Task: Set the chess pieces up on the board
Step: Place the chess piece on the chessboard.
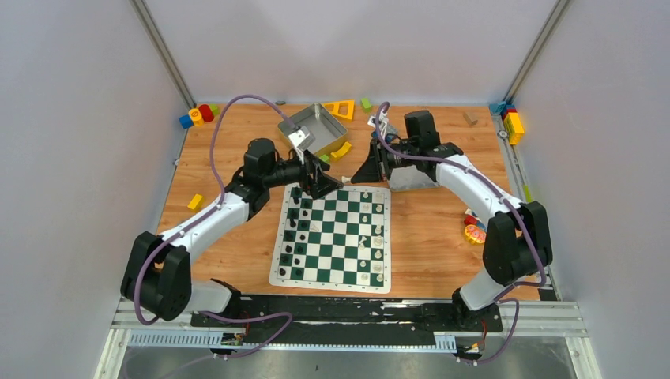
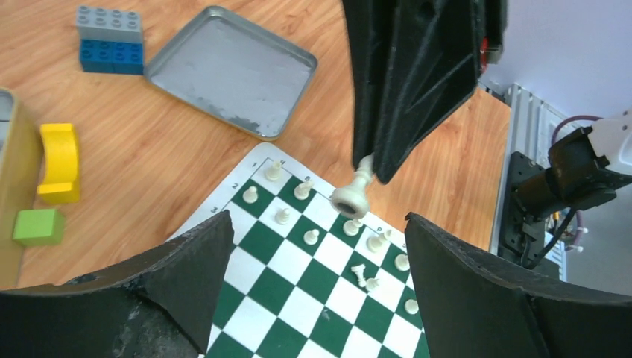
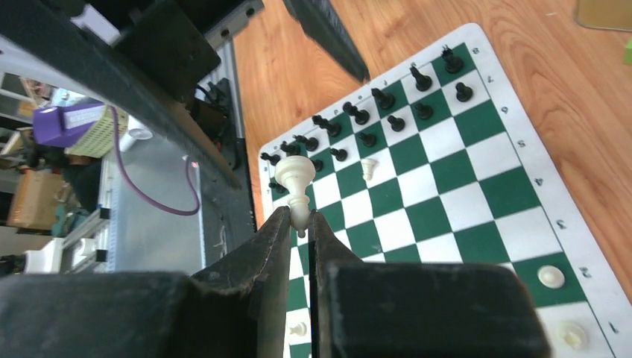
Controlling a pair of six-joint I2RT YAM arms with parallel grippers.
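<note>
My right gripper [image 3: 299, 224] pinches a white piece [image 3: 294, 183] by its top — bottom free for the board [image 3: 514, 190] | left gripper [image 2: 320, 224] open, empty

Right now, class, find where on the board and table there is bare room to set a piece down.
Free: the board's middle files between the black pieces and white pieces; the table right of it. Crowded: the board's far edge under the left gripper and right gripper; the metal tray and blocks beyond.

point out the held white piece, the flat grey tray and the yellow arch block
white piece [image 3: 294, 175], right wrist view, round base
flat grey tray [image 2: 223, 74], left wrist view, bare floor
yellow arch block [image 2: 59, 158], left wrist view, curved top
</note>
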